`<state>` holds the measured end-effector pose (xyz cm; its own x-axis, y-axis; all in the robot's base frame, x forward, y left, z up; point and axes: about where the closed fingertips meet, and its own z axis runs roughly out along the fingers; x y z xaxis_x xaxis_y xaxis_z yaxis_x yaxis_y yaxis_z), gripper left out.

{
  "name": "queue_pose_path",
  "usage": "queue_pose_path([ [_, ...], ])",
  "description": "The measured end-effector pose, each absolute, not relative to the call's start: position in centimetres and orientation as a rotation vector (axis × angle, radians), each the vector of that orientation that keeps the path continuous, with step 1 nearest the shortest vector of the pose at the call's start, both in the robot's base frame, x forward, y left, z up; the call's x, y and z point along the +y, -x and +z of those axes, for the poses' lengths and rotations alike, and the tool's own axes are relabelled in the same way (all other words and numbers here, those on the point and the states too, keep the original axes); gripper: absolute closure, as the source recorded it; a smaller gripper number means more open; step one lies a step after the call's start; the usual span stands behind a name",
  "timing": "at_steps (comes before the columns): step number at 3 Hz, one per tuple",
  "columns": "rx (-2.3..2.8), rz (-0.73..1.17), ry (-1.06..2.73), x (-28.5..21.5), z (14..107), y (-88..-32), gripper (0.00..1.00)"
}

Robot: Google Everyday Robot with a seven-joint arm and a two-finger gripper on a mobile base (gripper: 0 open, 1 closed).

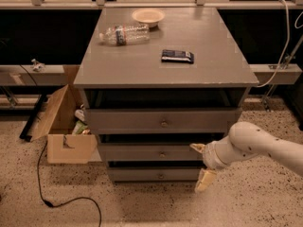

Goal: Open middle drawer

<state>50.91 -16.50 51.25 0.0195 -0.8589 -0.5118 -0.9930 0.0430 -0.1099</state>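
The gray cabinet has three stacked drawers. The middle drawer (142, 152) has a small round metal knob (162, 154) at its centre, and a dark gap shows above its front. My gripper (200, 165) is at the right end of the drawer fronts, right of the knob. It is open. The upper fingertip (196, 148) lies by the middle drawer's right end and the lower fingertip (204, 181) hangs by the bottom drawer's right end. It holds nothing. My white arm (258, 145) comes in from the right.
Top drawer (123, 119) above, bottom drawer (137, 175) below. On the cabinet top (213, 56) lie a plastic bottle (124, 34), a bowl (148, 17) and a dark packet (177, 56). An open cardboard box (64, 126) and a black cable (52, 193) are on the floor at left.
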Motion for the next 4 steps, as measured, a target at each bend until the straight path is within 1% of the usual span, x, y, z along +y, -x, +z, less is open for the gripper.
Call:
queue_pose_path([
  [2,1.871,0.258,1.85,-20.1,47.2,-54.9,0.0],
  [4,1.864,0.181,1.857,-20.8,44.2,-58.7,0.0],
])
